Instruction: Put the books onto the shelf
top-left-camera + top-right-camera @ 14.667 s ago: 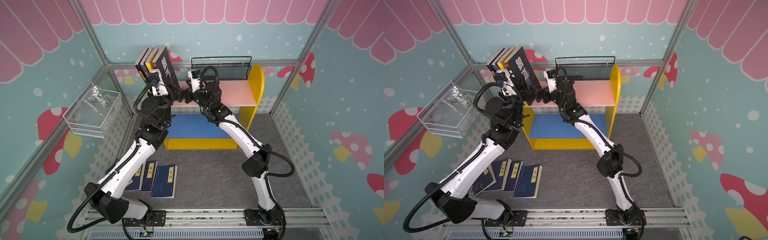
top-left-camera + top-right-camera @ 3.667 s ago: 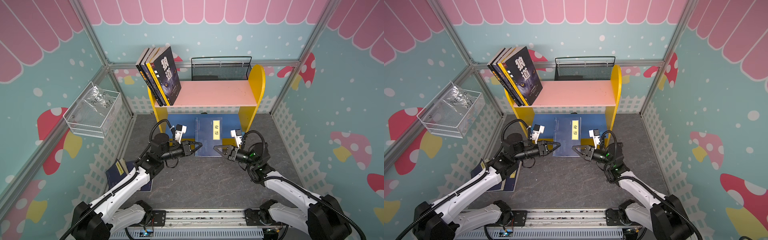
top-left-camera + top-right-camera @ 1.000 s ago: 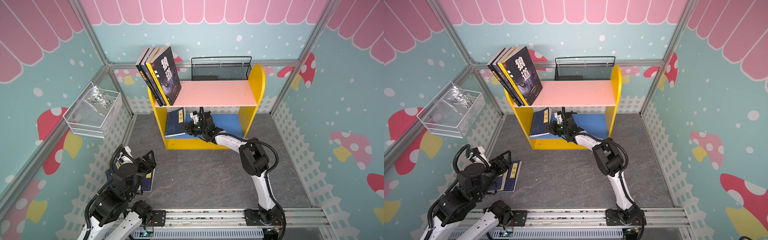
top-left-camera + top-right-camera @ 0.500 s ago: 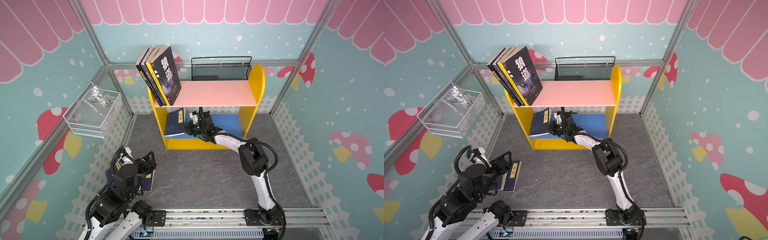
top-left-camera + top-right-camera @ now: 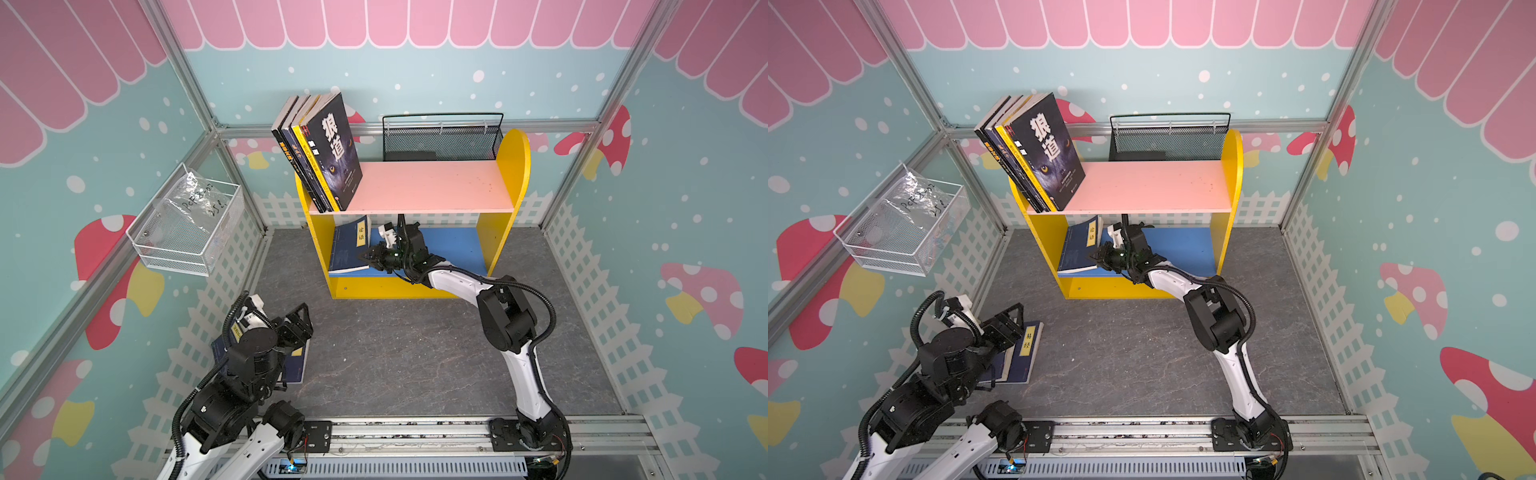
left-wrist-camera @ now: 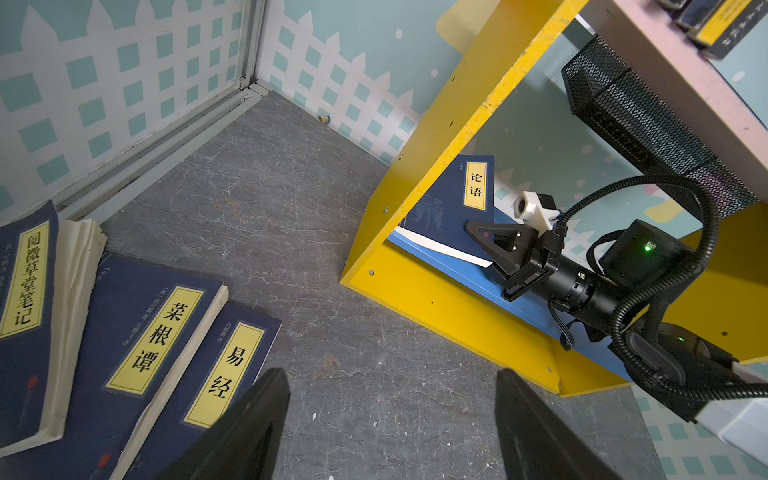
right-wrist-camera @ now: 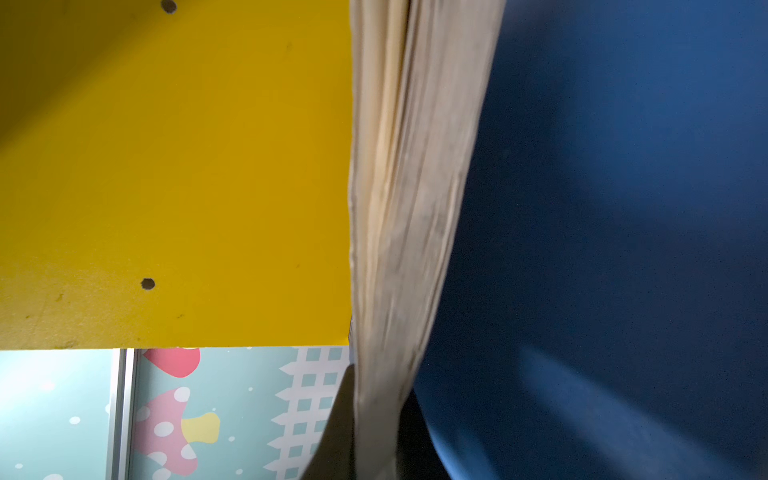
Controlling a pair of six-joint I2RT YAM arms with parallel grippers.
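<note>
We find one navy book (image 5: 349, 247) standing tilted on the blue lower board (image 5: 453, 249) of the shelf (image 5: 514, 166), leaning against the left yellow side. The right claw (image 5: 368, 258) pinches it low at the page edge; in the right wrist view we see the pages running between its dark fingers (image 7: 336, 444). Four more books (image 5: 328, 153) lean leftward at the left end of the pink upper board (image 5: 428, 187). Three navy books (image 6: 145, 332) lie flat and overlapping on the grey tabletop (image 5: 395, 353), near its front left corner and well apart from the shelf. The left claw (image 5: 301, 321) hangs high above them, spread wide and holding nothing. We see a black mesh basket (image 5: 440, 139) behind the shelf and a white wire basket (image 5: 187, 232) on the left wall.
</note>
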